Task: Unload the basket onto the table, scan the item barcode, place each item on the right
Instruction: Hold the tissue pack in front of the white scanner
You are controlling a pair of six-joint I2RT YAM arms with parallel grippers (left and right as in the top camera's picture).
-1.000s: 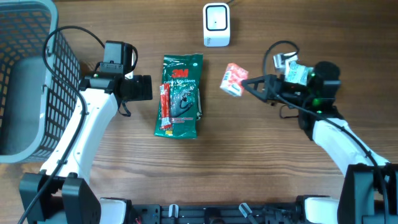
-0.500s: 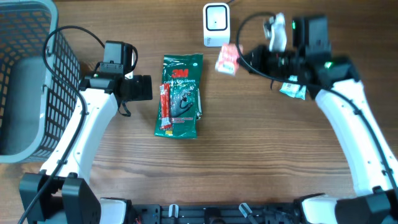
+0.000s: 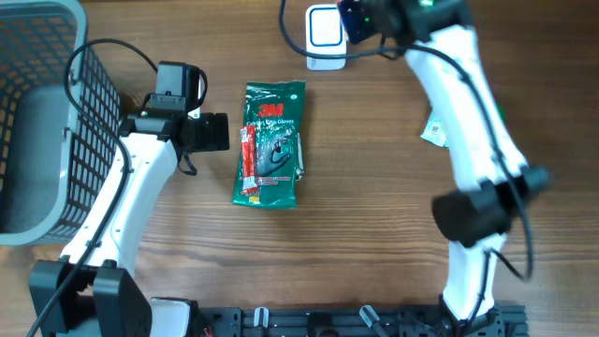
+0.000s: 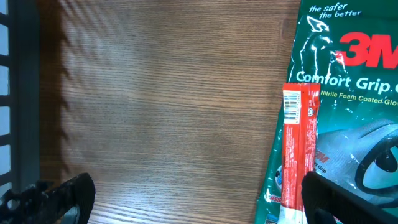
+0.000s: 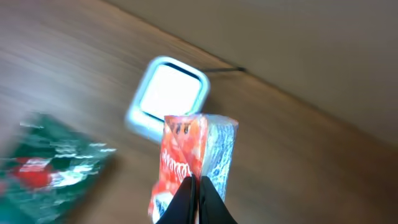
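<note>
Small red packet [image 5: 193,155] up in air, pinched at lower edge by right fingers [image 5: 186,205], clamped tight. White scanner [image 5: 168,99] just beyond it in wrist view. Packet looks light, soft, with a crinkly wrapper. Likely slippery and squashable, so edge pinch suits; keep barcode face uncovered. Left fingers [image 4: 62,194] spread wide, empty, over surface [image 4: 155,93] beside green glove pack [image 4: 348,93].

The white-shelled left arm [image 3: 131,197] and right arm [image 3: 468,103] share smooth plastic links joined by bulky black joint housings. A thin black cable [image 3: 103,45] loops from the boxy wrist behind the matte black left gripper [image 3: 223,132].
</note>
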